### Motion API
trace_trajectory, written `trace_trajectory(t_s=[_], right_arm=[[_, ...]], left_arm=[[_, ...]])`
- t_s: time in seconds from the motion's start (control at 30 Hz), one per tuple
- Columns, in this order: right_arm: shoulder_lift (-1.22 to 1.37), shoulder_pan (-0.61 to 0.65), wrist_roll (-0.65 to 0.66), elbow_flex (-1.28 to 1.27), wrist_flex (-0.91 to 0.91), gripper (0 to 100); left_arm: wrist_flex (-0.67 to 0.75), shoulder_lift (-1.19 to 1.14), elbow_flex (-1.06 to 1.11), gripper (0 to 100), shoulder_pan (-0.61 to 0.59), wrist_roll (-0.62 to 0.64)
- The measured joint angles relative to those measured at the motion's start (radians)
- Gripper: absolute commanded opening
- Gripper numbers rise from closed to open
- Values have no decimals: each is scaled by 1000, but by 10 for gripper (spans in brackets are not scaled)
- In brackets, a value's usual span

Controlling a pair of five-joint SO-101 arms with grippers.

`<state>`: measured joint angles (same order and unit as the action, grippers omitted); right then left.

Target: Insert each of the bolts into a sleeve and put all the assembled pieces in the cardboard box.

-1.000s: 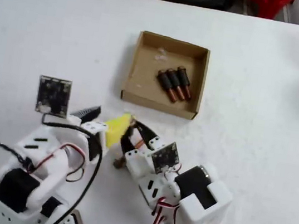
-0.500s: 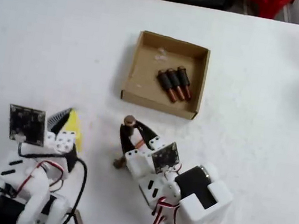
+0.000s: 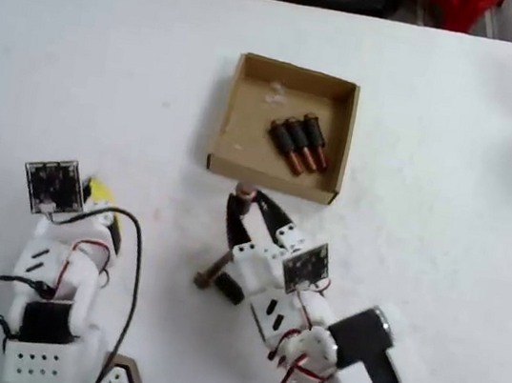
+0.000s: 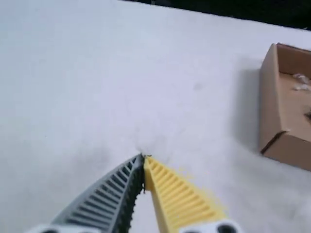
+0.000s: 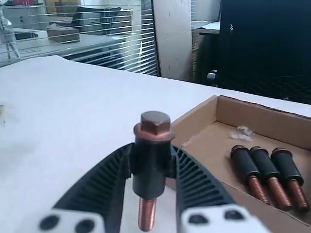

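now the right gripper (image 3: 249, 213), clamped on the upright sleeved bolt (image 5: 152, 158), seems just short of the cardboard box (image 3: 268, 178) ahead.

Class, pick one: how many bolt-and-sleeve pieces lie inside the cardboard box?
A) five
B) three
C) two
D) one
B: three sleeved bolts lie side by side in the cardboard box; a fourth piece is clamped in the right gripper, outside the box.
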<state>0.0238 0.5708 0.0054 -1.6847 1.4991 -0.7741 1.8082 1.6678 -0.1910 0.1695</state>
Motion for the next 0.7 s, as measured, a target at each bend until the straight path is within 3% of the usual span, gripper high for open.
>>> trace_trajectory(t_s=[0.17,0.43,0.7], right_arm=[[-123,-40,0,3,-164,16],[-397,-146,0,5,-445,16],[-753,-269,0,89,-970,17]], left_arm=[[5,-2,26,24,-28,-2],[-166,-2,26,24,-32,0],[-245,-2,26,24,-32,0]])
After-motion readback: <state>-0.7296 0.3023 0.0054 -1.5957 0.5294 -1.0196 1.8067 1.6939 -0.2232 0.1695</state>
